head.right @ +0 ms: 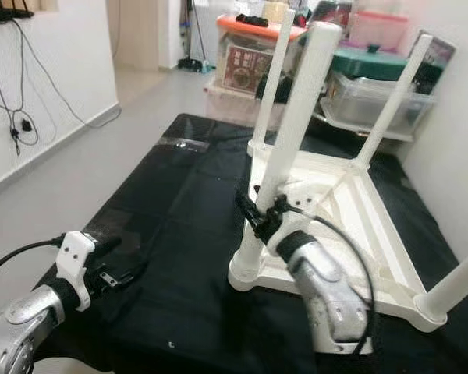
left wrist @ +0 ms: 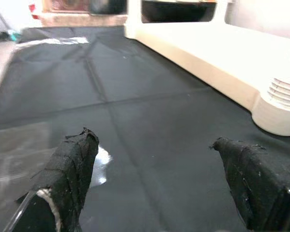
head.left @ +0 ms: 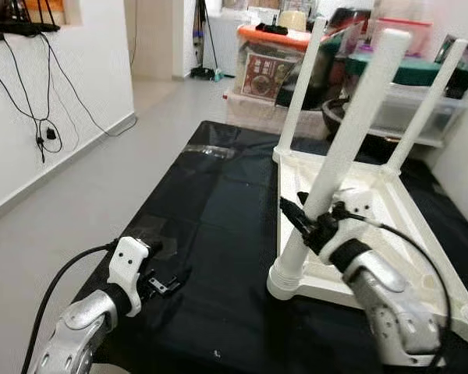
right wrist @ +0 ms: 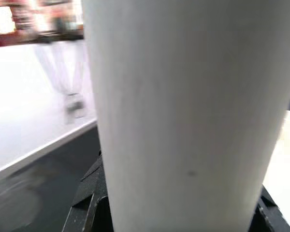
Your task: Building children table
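Gripping the near table leg (head.left: 339, 148), right gripper (head.left: 312, 222) fingers clamp it; left gripper (left wrist: 159, 179) fingers spread.

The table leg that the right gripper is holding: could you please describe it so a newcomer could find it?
On the black mat lies an upturned white table. The leg rises from its near left corner, the nearest and thickest-looking, with the right gripper around it.

White plastic table (head.left: 390, 210) and leg (head.left: 339, 167), black cloth (head.left: 210, 226), black-taped pincer fingers (left wrist: 72, 169), orange lid (head.left: 277, 37)
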### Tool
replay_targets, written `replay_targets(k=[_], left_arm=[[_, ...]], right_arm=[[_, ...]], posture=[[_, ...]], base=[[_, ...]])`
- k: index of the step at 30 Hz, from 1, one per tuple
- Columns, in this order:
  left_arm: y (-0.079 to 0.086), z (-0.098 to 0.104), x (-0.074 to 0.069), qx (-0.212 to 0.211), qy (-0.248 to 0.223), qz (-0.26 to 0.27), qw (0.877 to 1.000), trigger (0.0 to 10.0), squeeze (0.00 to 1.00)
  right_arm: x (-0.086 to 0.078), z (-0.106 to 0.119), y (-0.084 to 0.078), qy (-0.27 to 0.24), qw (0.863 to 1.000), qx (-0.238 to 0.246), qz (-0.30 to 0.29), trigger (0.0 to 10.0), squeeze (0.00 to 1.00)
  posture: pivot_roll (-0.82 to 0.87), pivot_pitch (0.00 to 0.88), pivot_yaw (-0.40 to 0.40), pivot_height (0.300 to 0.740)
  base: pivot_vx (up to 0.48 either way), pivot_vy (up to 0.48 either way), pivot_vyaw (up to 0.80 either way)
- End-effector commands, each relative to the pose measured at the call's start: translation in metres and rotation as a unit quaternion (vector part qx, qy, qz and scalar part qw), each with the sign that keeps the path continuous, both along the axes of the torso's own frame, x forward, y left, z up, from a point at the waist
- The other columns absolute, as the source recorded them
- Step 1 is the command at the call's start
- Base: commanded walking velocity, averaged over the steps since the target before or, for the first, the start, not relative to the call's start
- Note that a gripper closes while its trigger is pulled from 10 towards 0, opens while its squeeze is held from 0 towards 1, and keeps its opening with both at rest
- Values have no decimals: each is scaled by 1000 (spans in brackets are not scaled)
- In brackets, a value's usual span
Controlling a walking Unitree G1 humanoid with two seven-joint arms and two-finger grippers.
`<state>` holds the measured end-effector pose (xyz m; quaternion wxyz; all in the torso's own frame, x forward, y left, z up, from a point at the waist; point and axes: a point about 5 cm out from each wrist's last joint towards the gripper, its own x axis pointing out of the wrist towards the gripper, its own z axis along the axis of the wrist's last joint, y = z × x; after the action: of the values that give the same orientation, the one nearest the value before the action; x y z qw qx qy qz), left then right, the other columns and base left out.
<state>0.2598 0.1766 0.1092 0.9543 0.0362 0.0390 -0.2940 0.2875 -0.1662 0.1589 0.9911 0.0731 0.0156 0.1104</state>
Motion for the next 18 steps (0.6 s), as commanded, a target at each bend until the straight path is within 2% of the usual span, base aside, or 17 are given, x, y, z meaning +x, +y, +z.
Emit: replay_targets(k=[1,3,4,5,8,9,11,17,18], left_arm=[[1,-1,2,3,-1,5,1000,10000,0],[3,-3,6,17,0,13,1000,10000,0],[3,-3,7,19,-1,14,1000,10000,0],[3,-3,7,19,-1,14,1000,10000,0],[3,0,9,17,-5,17,1000,10000,0],[3,0,9,17,-5,17,1000,10000,0],[5,-1,11,26,-5,24,999,10000,0],[10,-1,14,36,-7,42,998,10000,0],[10,-1,15,36,-8,44,998,10000,0]], right_arm=[[-14,-51,-27,131,983,-5,-125,0,0],[-25,-55,-40,142,959,-11,-245,0,0],[-28,-55,-45,141,949,-10,-282,0,0],[-28,-55,-45,141,949,-10,-282,0,0],[-31,-46,-47,125,934,-16,-335,0,0],[-31,-46,-47,125,934,-16,-335,0,0],[-31,-42,-42,129,924,-18,-361,0,0],[-27,-35,-32,131,910,-23,-393,0,0],[-25,-34,-29,133,913,-23,-385,5333,0]], posture=[[97,0,-82,740],[93,0,-77,740],[95,0,-76,740],[95,0,-76,740],[99,0,-72,740],[99,0,-72,740],[100,0,-73,740],[112,0,-78,740],[112,0,-78,740]], base=[[0,0,0],[0,0,0],[0,0,0],[0,0,0],[0,0,0],[0,0,0],[0,0,0],[0,0,0],[0,0,0]])
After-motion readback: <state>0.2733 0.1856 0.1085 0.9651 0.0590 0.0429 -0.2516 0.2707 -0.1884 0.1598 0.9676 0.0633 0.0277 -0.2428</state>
